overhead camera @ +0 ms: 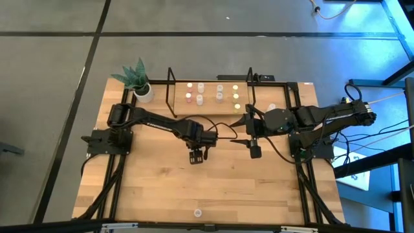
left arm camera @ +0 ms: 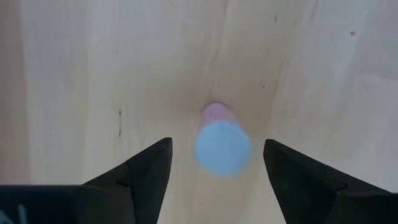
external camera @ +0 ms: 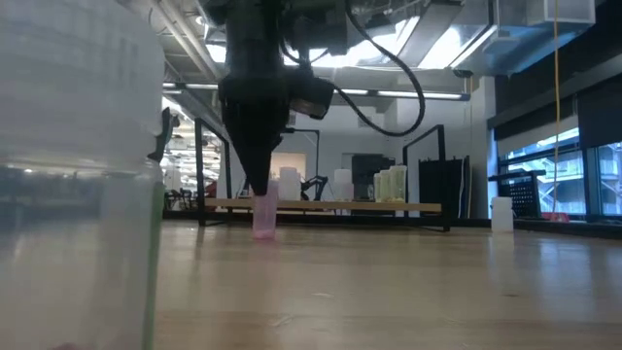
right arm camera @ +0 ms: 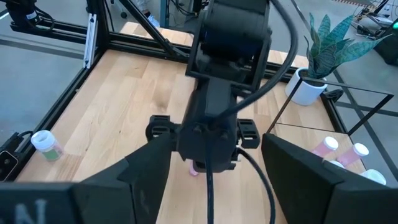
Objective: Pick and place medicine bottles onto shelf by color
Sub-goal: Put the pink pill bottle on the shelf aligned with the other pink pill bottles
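Grey floor surrounded your wooden surface in the high view, where the shelf at the far edge carried several medicine bottles; your left end effector hung at mid-surface and the right end effector waited beside it, fingers spread and empty. In the low view, a pink bottle stood upright under the left one. In the left wrist view, your fingers stood apart on either side of that bottle, not touching it.
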`<state>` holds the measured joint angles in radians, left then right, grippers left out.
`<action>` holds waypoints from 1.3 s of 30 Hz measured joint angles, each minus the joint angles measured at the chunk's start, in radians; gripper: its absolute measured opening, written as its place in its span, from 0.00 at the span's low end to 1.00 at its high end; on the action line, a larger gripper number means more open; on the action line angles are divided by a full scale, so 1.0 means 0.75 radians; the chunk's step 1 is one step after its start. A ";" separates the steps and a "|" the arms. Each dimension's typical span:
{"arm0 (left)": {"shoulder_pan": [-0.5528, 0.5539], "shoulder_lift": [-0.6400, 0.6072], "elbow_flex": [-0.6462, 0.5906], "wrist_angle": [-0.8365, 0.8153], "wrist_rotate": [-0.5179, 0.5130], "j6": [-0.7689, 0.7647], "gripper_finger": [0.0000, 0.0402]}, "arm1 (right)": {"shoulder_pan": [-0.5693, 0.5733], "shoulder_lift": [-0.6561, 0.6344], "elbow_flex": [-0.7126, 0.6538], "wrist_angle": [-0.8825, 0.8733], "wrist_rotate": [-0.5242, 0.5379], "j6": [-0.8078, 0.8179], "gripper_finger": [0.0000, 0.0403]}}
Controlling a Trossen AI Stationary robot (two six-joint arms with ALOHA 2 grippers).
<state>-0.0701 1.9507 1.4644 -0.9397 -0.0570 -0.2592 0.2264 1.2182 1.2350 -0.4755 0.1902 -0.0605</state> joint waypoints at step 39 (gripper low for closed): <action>-0.329 -0.790 0.110 -0.409 -0.478 -0.534 0.62 | 0.000 0.000 0.001 0.001 0.000 -0.001 0.62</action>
<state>-0.3169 1.3579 1.5471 -1.2466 -0.4155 -0.6597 0.2266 1.2182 1.2354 -0.4750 0.1902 -0.0608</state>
